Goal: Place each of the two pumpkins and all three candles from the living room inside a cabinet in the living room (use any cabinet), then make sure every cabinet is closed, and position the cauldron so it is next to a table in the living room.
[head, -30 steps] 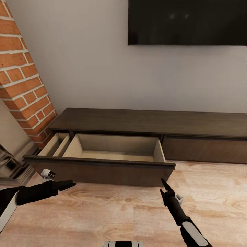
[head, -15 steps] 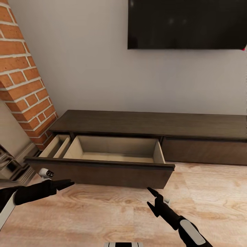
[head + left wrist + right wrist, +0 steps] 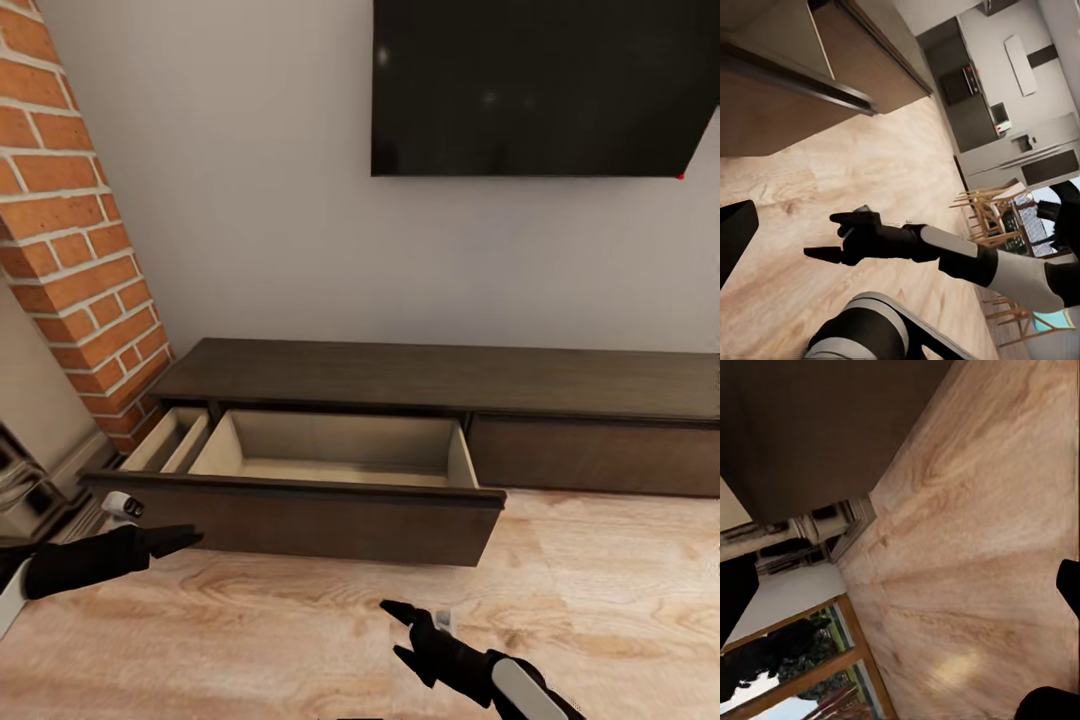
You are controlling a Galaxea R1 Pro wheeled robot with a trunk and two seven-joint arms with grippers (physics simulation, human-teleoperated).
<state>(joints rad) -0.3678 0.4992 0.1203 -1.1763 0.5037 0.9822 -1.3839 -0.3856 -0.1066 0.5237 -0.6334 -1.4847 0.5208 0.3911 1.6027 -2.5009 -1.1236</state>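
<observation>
Cabinet (image 3: 440, 375) sits against the wall below the TV (image 3: 545, 85), brick column (image 3: 70, 250) at its left end. Its wide left drawer (image 3: 300, 515) is pulled out over the wood floor (image 3: 250, 620); pale interior visible, nothing seen inside. A narrower compartment (image 3: 165, 440) beside it, toward the brick, is also open. The drawer front at the cabinet's right end (image 3: 595, 455) is flush.

Left end effector (image 3: 175, 541) hangs just in front of the open drawer's front panel, near its brick-side end; fingers look close together, holding nothing, but can't tell for sure how far apart.

Right end effector (image 3: 400, 632) is over the floor, well clear of the drawer front, jaws spread, empty; the left wrist view confirms the gap (image 3: 832, 236).
</observation>
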